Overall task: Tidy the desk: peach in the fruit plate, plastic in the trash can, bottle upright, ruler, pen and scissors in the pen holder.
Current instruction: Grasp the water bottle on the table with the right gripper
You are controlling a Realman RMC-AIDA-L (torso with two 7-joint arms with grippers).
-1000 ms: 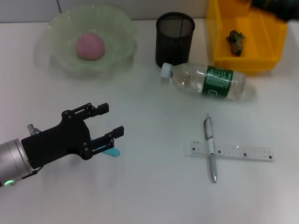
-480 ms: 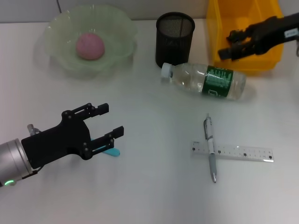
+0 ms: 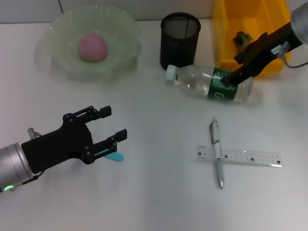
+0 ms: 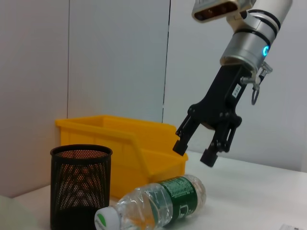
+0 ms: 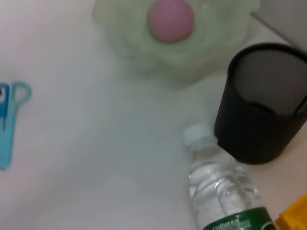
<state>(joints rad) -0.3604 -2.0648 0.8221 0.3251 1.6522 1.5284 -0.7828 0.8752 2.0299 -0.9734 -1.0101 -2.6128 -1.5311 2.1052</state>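
The bottle (image 3: 202, 83) lies on its side on the desk (image 3: 159, 192), its cap toward the pen holder (image 3: 180, 38). My right gripper (image 3: 232, 71) is open just above the bottle's green label; the left wrist view shows it (image 4: 194, 152) hovering over the bottle (image 4: 158, 203). My left gripper (image 3: 115, 123) is open and empty at the front left, over the scissors (image 3: 114, 155). The peach (image 3: 93, 47) sits in the fruit plate (image 3: 62, 29). A crumpled plastic scrap (image 3: 243, 38) lies in the trash can (image 3: 269, 65). The pen (image 3: 216, 153) lies across the ruler (image 3: 245, 157).
The pen holder (image 5: 264, 105) stands close to the bottle's cap (image 5: 197, 135), and the trash can (image 4: 124, 143) sits right behind the bottle. The scissors (image 5: 7, 120) show in the right wrist view.
My right arm has come down from over the trash can to just above the bottle's label. The left arm has not moved.
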